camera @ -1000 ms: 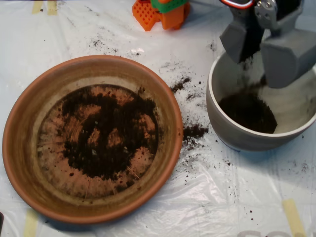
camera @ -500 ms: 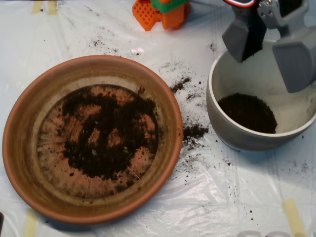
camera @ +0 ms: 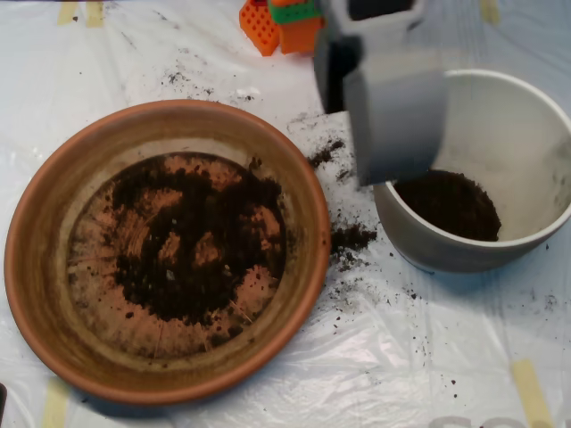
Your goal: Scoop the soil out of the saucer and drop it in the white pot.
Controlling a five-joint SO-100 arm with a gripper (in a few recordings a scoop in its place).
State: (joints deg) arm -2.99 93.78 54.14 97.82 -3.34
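Soil (camera: pixel 192 245), dark brown-black and crumbly, lies in two main deposits: a thin, patchy layer across the flat bottom of one terracotta saucer (camera: pixel 53 214), and a compact heap (camera: pixel 446 203) on the floor of one white pot (camera: pixel 526 116). Bare orange patches of the saucer's bottom show through the first deposit. Loose crumbs (camera: pixel 350 237) are scattered in several small patches on the sheet between the two vessels, the densest just right of the saucer's rim.

Saucer: one, large, round and shallow, with a wide sloping orange-brown rim; it occupies the left and centre. White pot: one, round and deep, off-white inside with a thick rim and a greyish outer wall; it stands at the right, close beside the saucer but apart from it.

Scoop (camera: pixel 393 116): one, of smooth grey plastic with boxy, flat-faced shells, hanging above the pot's left rim and the spilled crumbs. Its two shells are partly open; whether anything lies inside cannot be told.

Work surface: one thin, wrinkled, translucent plastic sheet (camera: pixel 375 357), with strips of pale tape (camera: pixel 528 388) showing at the near right, near left and far left. One orange and green block (camera: pixel 284 22) with a gridded face sits at the far edge. No legible writing is visible.
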